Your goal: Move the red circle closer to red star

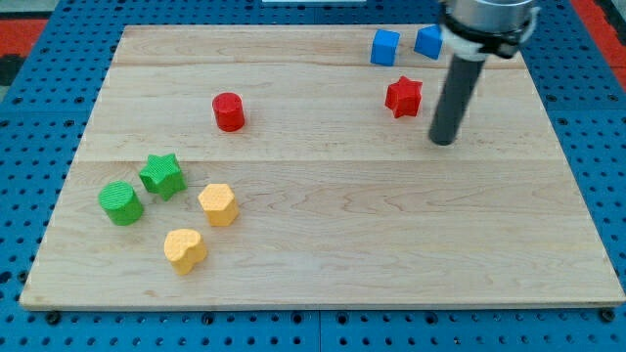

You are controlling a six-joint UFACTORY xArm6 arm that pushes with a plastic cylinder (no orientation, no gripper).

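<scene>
The red circle sits on the wooden board at the view's upper left of centre. The red star lies far to its right, near the view's top right. My tip rests on the board just right of and below the red star, apart from it and far from the red circle.
Two blue blocks lie at the view's top right, above the red star. A green star, a green circle and a yellow hexagon and a yellow heart cluster at the lower left. The board's right edge is well to the right of my tip.
</scene>
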